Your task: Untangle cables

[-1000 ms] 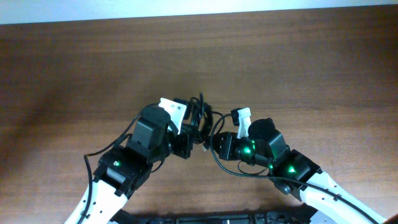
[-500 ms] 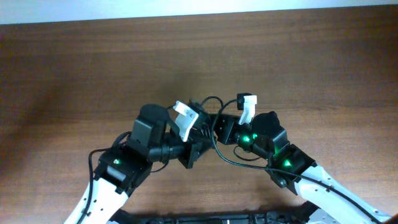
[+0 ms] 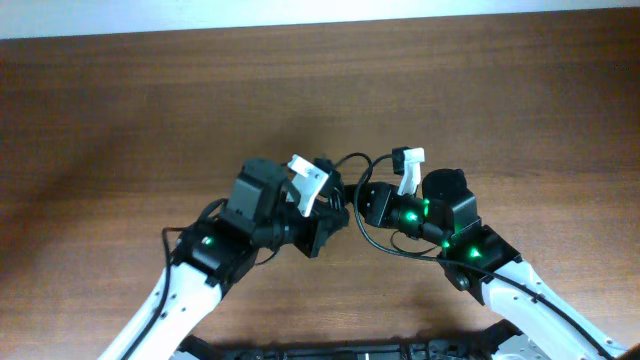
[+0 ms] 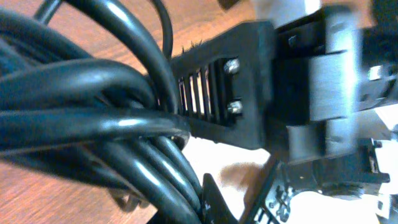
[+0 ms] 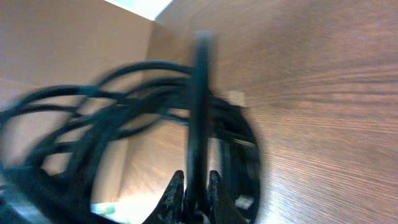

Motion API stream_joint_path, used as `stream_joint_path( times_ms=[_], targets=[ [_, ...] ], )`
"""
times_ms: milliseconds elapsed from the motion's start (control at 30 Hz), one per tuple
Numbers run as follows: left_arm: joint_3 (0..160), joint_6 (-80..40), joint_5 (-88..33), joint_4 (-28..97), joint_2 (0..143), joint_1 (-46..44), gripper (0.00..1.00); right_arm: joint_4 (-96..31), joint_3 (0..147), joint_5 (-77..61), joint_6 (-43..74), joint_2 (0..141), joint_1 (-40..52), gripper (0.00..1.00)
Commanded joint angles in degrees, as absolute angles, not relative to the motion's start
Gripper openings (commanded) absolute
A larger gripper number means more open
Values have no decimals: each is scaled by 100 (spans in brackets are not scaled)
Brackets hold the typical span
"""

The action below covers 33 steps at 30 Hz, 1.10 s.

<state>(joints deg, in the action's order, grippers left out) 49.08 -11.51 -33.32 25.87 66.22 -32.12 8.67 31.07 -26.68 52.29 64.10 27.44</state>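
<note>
The cables [image 3: 345,170], a black bundle of loops, are held over the middle of the wooden worktop [image 3: 150,100] between the two arms, where the left hand [image 3: 330,200] is closed on several cords (pressed against the right hand's slotted finger) and the right hand [image 5: 194,185] is clamped on one cord.

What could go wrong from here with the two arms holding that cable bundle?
1. The left fingers and right fingers are both shut on the same cables; pulling apart may tighten the tangle rather than free it.
2. The right fingers pinch just one strand, which might slip out.
3. Both sets of fingers sit very close together over the table, so they could bump.
</note>
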Motion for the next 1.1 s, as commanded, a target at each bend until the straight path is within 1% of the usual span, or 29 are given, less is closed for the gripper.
stream_joint_path(
  times_ms=[0,133,233,300,367,433,467,533,567,633,700,800,867,933,1000,1067],
  targets=[
    [4969,-1013,-4283,2451,7002,-3247,0,1146,3183,-2779,5186,6375,2724,4],
    [4969,-1015,-5137,1929,7201,-3247,0,1229,3183,-2733,5188,6386,2753,4],
    [4969,-1052,-5170,1483,7188,-3247,0,1208,3181,-3002,5183,6488,2884,4],
    [4969,-1380,-5201,1127,7188,-3247,0,1100,3181,-3002,5039,6624,2961,4],
    [4969,-1409,-5371,976,7185,-3245,0,1015,3181,-3004,5013,6742,2961,7],
    [4969,-1409,-5378,969,7188,-3238,0,969,3181,-3105,4967,6799,2947,17],
    [4969,-1409,-5380,991,7188,-3199,0,969,3181,-3223,4932,6792,2895,37],
    [4969,-1409,-5378,1011,7188,-3070,0,976,3181,-3479,4779,6753,2705,59],
    [4969,-1433,-5378,1011,7188,-2947,0,956,3181,-3638,4779,6735,2536,68],
    [4969,-1656,-5269,1013,7188,-2707,0,961,3181,-3962,4779,6722,2250,79],
    [4969,-1955,-5076,1087,7188,-2388,0,963,3181,-4370,4779,6722,1892,81],
    [4969,-1970,-5074,1214,7188,-2047,0,985,3181,-4989,4644,6722,1352,86],
    [4969,-1973,-5081,1253,7188,-1898,0,1052,3181,-5627,4364,6722,910,92],
    [4969,-1970,-5129,1190,7188,-1868,0,1033,3181,-6123,3972,6722,532,93],
    [4969,-1968,-5332,1076,7188,-1868,0,908,3181,-6158,3854,6722,368,93],
    [4969,-1817,-5811,888,7188,-1868,0,655,3179,-6149,3601,6724,132,93]
  ],
)
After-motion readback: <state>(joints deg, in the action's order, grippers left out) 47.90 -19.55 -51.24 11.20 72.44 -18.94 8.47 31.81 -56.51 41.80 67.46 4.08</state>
